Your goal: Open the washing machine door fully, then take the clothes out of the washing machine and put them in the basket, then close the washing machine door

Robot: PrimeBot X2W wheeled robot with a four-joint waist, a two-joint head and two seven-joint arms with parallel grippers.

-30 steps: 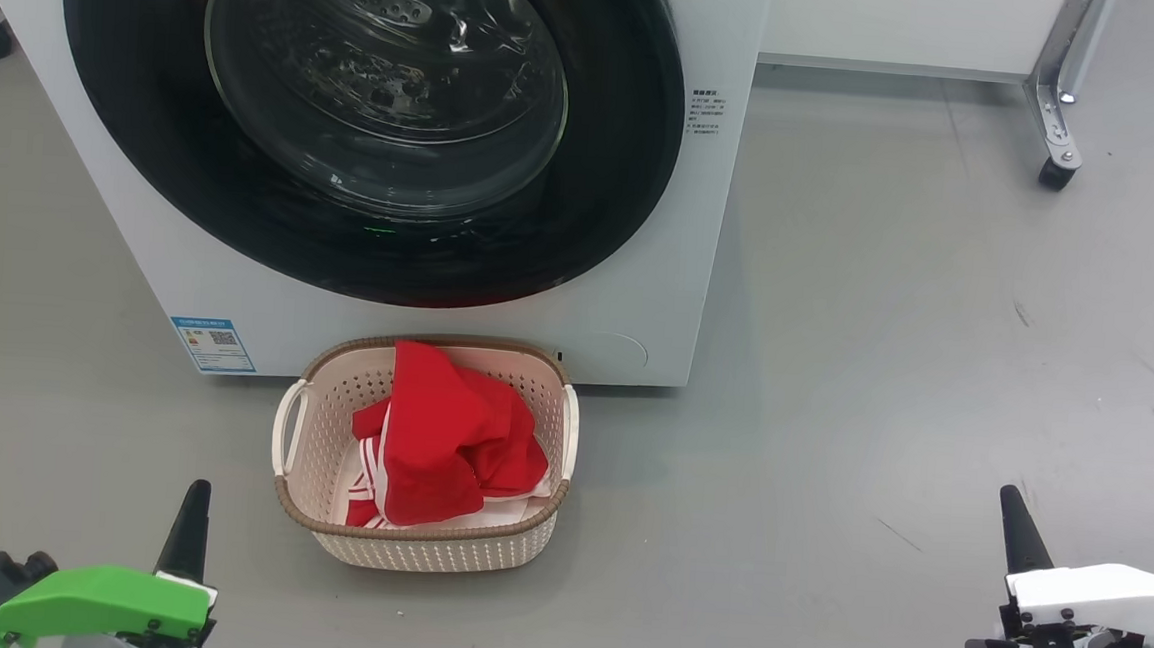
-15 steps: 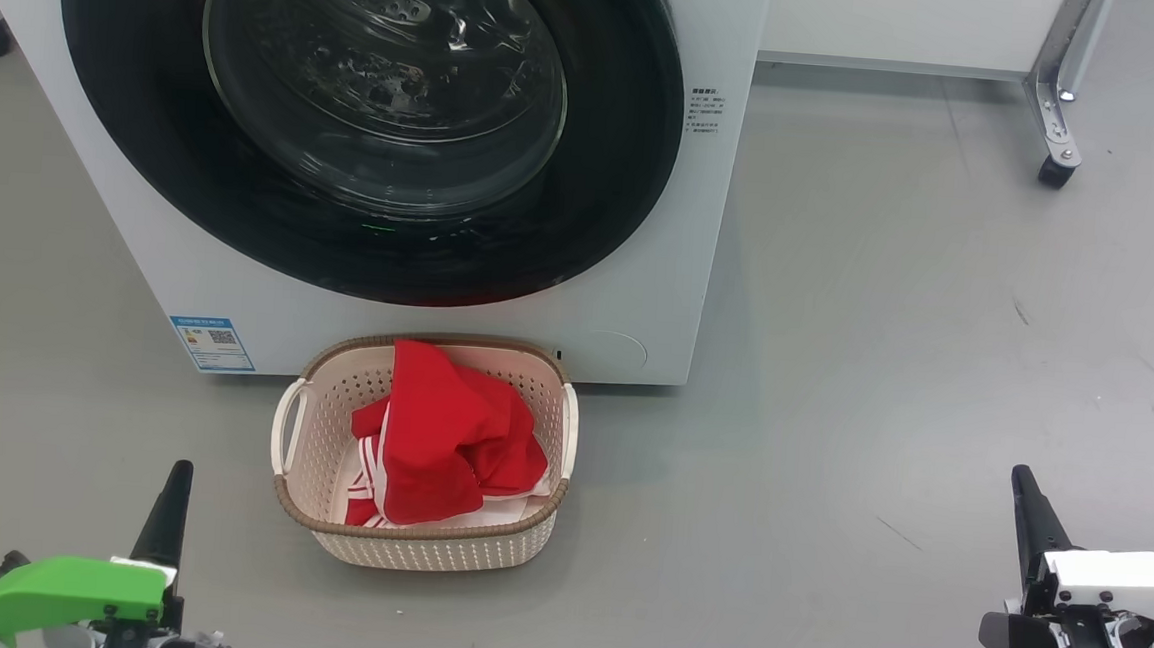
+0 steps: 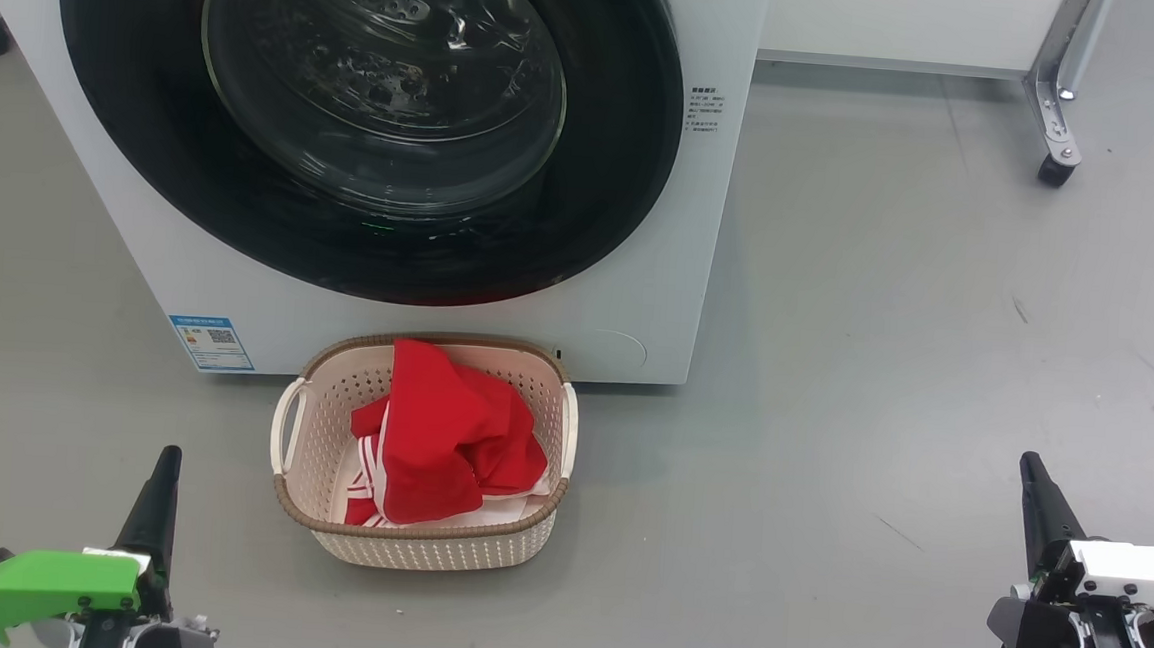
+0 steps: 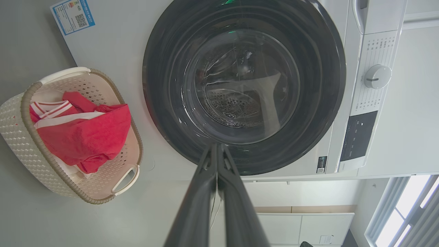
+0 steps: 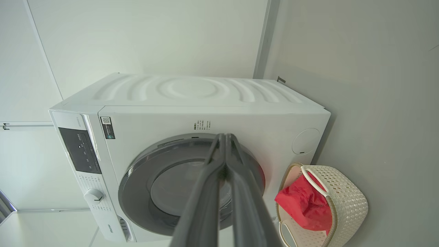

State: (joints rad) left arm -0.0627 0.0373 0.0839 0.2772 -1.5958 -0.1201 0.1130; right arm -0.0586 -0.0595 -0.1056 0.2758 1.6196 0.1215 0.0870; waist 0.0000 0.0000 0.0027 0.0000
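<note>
A bare grey floor [image 3: 834, 380] spreads ahead. At the lower left, the left gripper [image 3: 165, 469] hangs with its fingers pressed together, empty. The washing machine door [image 3: 607, 166] sits shut on the washing machine [image 3: 638, 308]. Just in front, the basket [image 3: 423, 547] holds the clothes [image 3: 440, 436]. Far right, the right gripper [image 3: 1034, 477] is likewise closed and empty.

clothes [image 3: 440, 436] red, white stripes | basket [image 3: 423, 547] cream, brown rim

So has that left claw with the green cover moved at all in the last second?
Yes. The left gripper has slid left, away from the basket, which sits unmoved in the head view.
</note>
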